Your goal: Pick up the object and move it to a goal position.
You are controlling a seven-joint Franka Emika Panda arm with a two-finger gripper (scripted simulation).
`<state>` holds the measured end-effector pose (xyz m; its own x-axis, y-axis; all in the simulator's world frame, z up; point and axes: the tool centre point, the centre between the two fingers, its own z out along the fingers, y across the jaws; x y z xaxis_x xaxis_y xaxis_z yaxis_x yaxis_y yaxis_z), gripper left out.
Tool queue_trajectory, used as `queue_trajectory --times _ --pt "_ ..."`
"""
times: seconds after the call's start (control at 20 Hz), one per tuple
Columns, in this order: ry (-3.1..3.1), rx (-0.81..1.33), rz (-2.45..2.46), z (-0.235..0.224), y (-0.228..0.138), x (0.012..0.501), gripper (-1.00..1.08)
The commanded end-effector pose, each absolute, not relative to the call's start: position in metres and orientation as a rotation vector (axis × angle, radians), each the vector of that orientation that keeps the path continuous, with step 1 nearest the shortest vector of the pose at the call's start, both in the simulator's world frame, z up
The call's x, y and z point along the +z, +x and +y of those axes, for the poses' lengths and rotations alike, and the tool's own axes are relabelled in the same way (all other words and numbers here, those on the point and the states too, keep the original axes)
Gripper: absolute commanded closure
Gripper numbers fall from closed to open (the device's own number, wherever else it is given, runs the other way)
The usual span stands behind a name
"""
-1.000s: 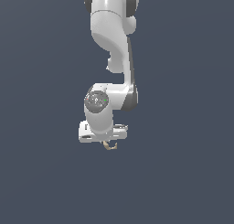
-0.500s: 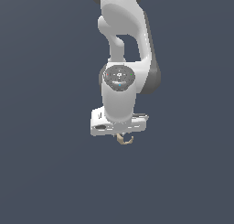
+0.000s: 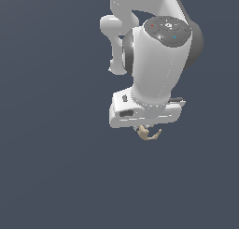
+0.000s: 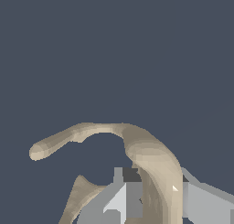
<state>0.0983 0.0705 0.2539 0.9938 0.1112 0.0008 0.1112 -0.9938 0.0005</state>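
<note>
1. Object (image 4: 137,150): a tan, C-shaped hooked piece, pinched between the fingers (image 4: 114,205) of the gripper (image 4: 151,205). In the wrist view its thick stem runs down between the grey finger pads, while the thin curved prong sweeps away toward 9 o'clock.
2. Gripper state: closed on the stem of the object; the jaws stand close together with only the piece between them.
3. In the exterior view the object (image 3: 149,133) hangs just below the gripper (image 3: 145,127), its prong tip curling toward 3 o'clock. It touches nothing else; only flat dark-blue background surrounds it.
4. White hand body (image 3: 144,112): sits directly above the object, at 12 o'clock from it.
5. Arm (image 3: 158,55): rises from the hand toward 12 o'clock and leaves the frame at the upper edge.
6. Step in hand, as judged: the pick is done and the carry toward the goal is under way. No goal marker is visible in either view.
7. Next move, as judged: translate steadily to the goal without loosening the grip, since the hold is on a narrow stem and the piece could twist or slip.
</note>
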Motion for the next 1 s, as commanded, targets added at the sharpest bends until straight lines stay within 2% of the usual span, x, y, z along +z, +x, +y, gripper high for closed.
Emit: queue_trajectory --times 0.0,0.45,0.95 --pt "3.136 0.000 0.173 0.086 0.101 0.276 1.08" --pt "3.137 0.000 0.173 0.128 0.109 0.337 1.08" --pt "3.137 0.000 0.173 0.154 0.116 0.375 1.08"
